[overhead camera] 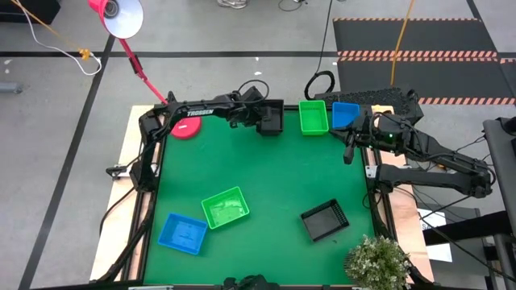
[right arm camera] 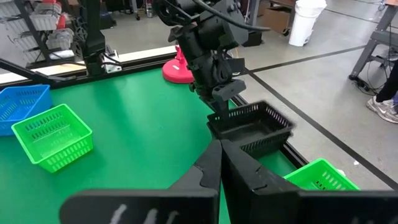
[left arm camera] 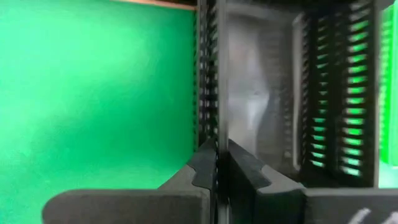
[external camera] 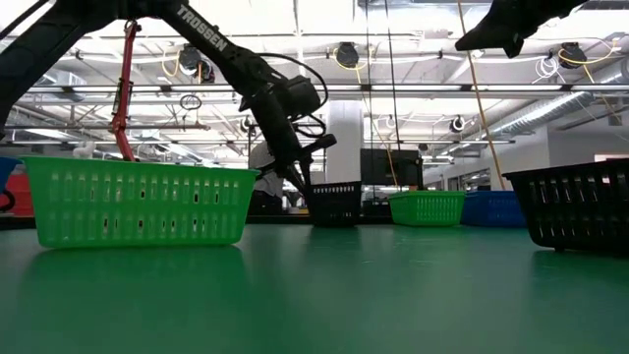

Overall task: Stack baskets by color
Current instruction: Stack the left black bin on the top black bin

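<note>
Baskets are barely sorted: left hand [overhead camera: 262, 121] pinches a black basket [overhead camera: 270, 121] wall beside the far green basket [overhead camera: 314, 117], right hand [overhead camera: 350, 143] closed, empty; three sit loose on the desk [overhead camera: 266, 181].

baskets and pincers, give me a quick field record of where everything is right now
far edge row: black basket, green basket, blue basket
near side: loose blue basket, loose green basket, loose black basket
left pincer: at the far black basket, fingers closed on its wall
right pincer: shut, empty, by the table's right edge
other: pink lamp base at far left corner
</note>
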